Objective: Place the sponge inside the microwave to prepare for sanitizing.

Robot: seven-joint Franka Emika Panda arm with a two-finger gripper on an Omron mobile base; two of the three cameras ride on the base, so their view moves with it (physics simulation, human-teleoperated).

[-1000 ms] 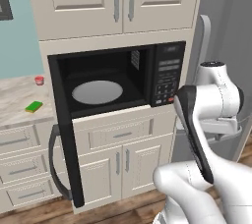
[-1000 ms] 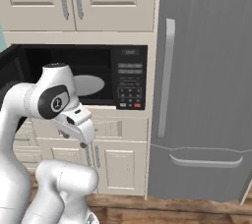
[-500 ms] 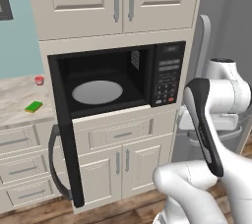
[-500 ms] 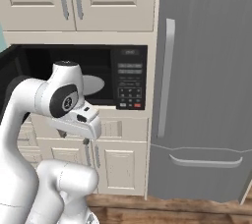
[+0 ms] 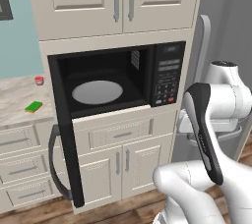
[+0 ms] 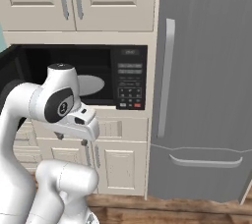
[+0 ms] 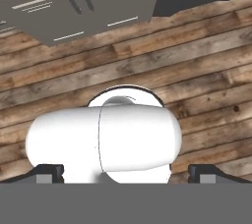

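The green sponge (image 5: 34, 106) lies flat on the marble counter (image 5: 15, 95) at the left, well away from my arm. To its right the black microwave (image 5: 167, 78) (image 6: 129, 78) stands open, its door (image 5: 64, 134) swung out to the left and the white turntable (image 5: 97, 92) bare. My gripper (image 7: 126, 175) (image 6: 72, 139) hangs below the folded arm in front of the lower cabinets and points at the floor. It is open, its fingertips (image 7: 49, 173) far apart with nothing between them.
A tiny red cup (image 5: 39, 80) sits on the counter behind the sponge. The grey fridge (image 6: 206, 95) fills the right side beside the microwave. Cream drawers and cabinet doors (image 5: 118, 161) lie under the microwave, above a wooden floor (image 7: 197, 61).
The arm has turned at its joints, its forearm swinging to the right in the left base view. The jaws have stayed wide open, and the sponge and microwave door have not moved.
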